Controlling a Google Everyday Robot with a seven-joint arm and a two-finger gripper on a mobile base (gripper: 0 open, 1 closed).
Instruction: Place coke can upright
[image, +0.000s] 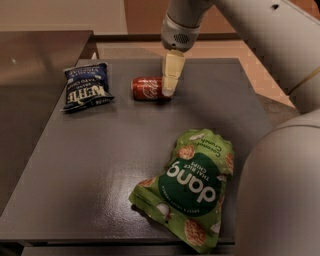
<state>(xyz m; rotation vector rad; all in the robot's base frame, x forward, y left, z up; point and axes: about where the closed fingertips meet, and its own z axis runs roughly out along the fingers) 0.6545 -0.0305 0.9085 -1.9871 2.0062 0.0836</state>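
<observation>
The coke can (146, 88) is a small red can with white script. It lies on its side on the dark grey table (100, 160), toward the back centre. My gripper (169, 91) hangs down from the arm above and its pale fingers (171, 75) cover the can's right end. The can is not lifted; it rests on the table.
A dark blue chip bag (85, 86) lies left of the can. A large green chip bag (192, 183) lies at the front right. My arm's big white body (280, 190) fills the right edge of the view. A steel counter (35, 55) adjoins the table at left.
</observation>
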